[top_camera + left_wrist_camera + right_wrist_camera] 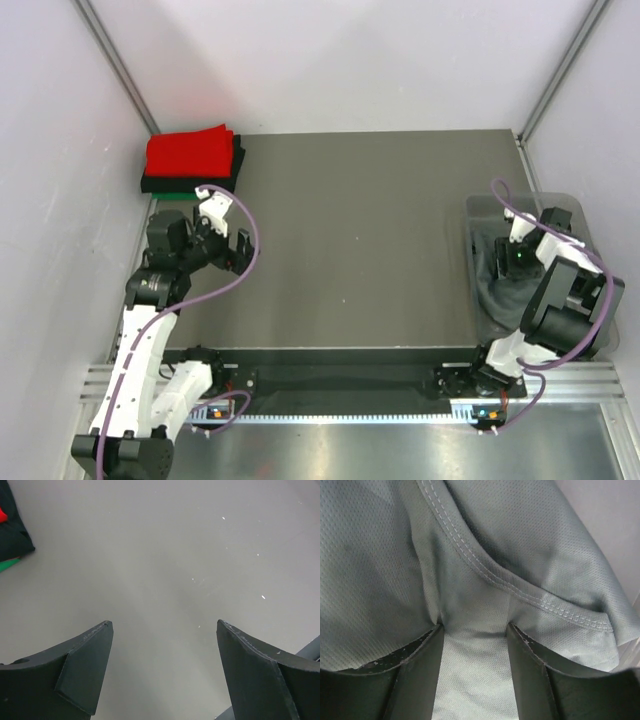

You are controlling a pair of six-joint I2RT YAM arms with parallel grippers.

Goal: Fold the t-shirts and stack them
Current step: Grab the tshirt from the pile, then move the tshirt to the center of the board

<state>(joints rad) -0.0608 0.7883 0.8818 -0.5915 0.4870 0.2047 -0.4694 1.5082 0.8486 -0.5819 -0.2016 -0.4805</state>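
Observation:
A dark grey t-shirt (497, 293) lies crumpled in the clear plastic bin (480, 206) at the right. My right gripper (508, 262) reaches down into it. In the right wrist view the grey t-shirt (380, 555) fills the frame, and the right gripper (474, 626) presses into it, open, with a ridge of cloth between the fingers just below a stitched hem (520, 590). Folded t-shirts are stacked at the back left: red (190, 152) on black (238, 166) on green (166, 196). My left gripper (230, 232) hovers open over bare table (165, 625), near that stack.
White walls enclose the table on three sides. A corner of the stack (12, 536) shows at the upper left of the left wrist view. The table's dark front edge (311, 651) shows at that view's lower right. The bin's clear wall (632, 645) stands close to the right fingers.

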